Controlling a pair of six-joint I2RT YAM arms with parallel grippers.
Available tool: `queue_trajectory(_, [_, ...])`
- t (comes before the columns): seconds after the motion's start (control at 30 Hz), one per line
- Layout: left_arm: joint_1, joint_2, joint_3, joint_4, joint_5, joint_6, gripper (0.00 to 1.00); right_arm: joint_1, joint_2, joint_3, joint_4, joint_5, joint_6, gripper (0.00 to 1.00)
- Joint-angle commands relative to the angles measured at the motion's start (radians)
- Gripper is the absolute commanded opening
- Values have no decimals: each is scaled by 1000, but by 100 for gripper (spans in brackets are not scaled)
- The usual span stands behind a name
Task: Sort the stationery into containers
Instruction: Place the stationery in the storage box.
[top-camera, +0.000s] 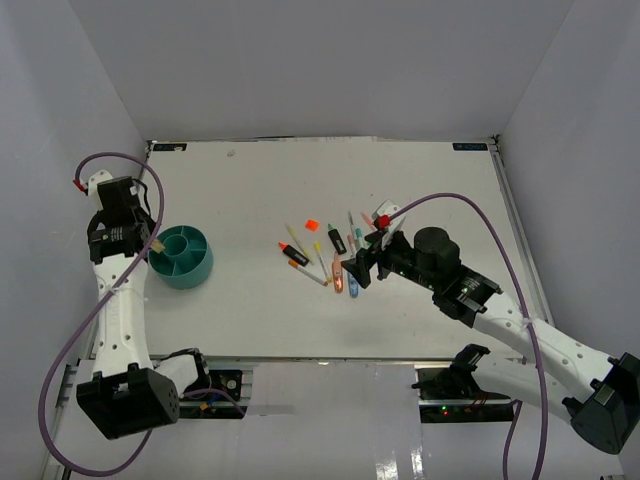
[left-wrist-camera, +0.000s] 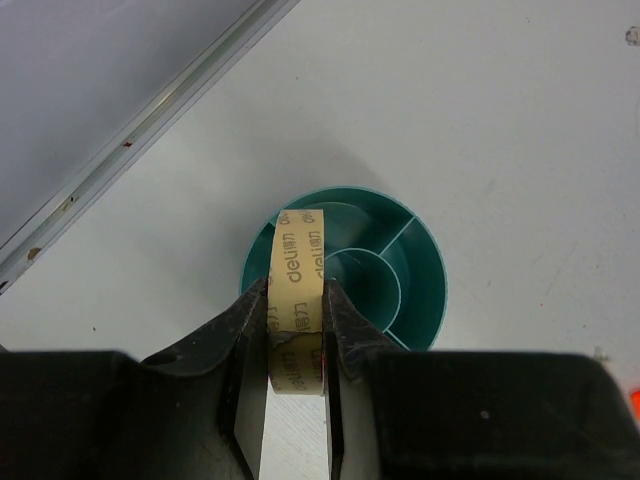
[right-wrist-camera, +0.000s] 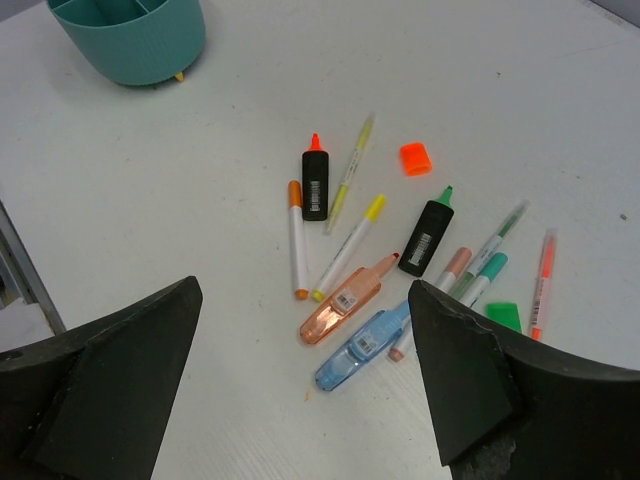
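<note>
STEP: drop-off, left gripper (left-wrist-camera: 297, 335) pinches the tan loop (left-wrist-camera: 298, 265) right over the teal tub (left-wrist-camera: 428, 290) | NEXT: looks like pick a compartment, lower, release cleanly | right gripper (right-wrist-camera: 305, 345) hangs wide-jawed, empty, above the pens and markers (right-wrist-camera: 347, 250) mid-table

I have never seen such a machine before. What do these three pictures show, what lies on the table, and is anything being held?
It is a robot with two arms, each ending in a two-finger gripper. One picture looks down from above; the other two come from a camera on each wrist. On the white table stand a teal tub and a scatter of pens and markers. The left gripper is shut on a roll of tape, over the tub. The right gripper is open and empty, above the pens.
</note>
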Motion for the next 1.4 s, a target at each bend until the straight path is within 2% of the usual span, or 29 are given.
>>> queue_trajectory(0.0, [17,20,21,62,29,45,2,2,-29,-6,27,-25,1,90])
queue_trajectory(0.23, [67,57,-4,106,93,59,1,2,-46,-19,28,-39,-3,90])
queue_trajectory(0.43, [73,13,-76,60,47,30,0,2,-55,-29,30,-36,-3,90])
queue_trajectory(0.8, [73,8,-156,71,70,-20,1,3,-58,-36,33,-27,-3,90])
queue_trajectory(0.93, [73,8,-200,101,63,-33,10,3,-58,-39,33,-24,-3,90])
queue_trajectory(1.17, [82,-13,-223,126,46,-35,39,3,-49,-39,31,-22,-3,90])
queue_trajectory(1.37, [83,-22,-189,95,43,-41,59,3,-35,-30,27,-26,-3,90])
